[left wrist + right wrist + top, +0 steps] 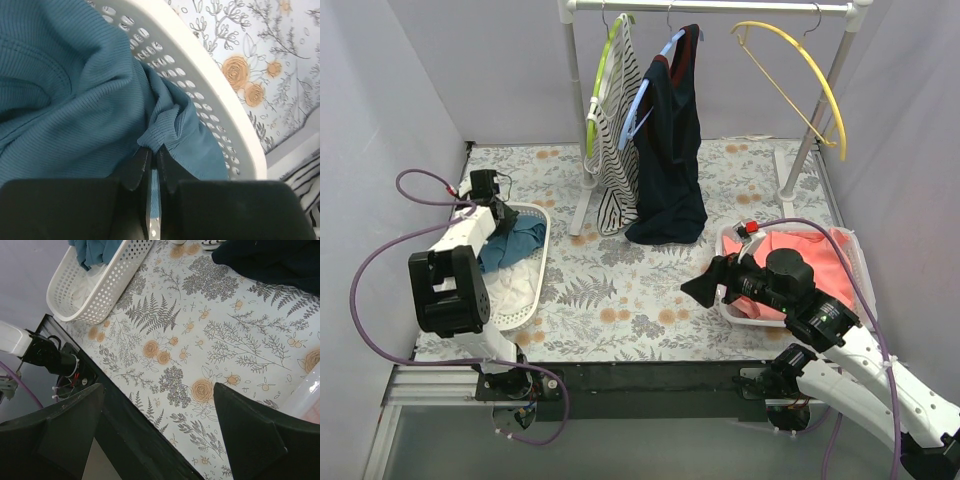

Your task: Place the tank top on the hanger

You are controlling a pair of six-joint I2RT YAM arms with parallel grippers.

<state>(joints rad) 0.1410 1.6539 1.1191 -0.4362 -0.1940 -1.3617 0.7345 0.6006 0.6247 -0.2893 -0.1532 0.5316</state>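
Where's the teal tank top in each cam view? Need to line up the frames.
Top external: left side, the tank top lies bunched in the white basket.
Left wrist: it fills the left and centre, with a fold pinched in the left end effector.
Right wrist: top left corner, inside the basket.
Shared landmark: the white basket's perforated wall.

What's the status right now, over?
Left hand shut on teal-blue fabric tank top in white perforated plastic basket. Right hand open, empty. Bright yellow plastic hanger bare on rail.
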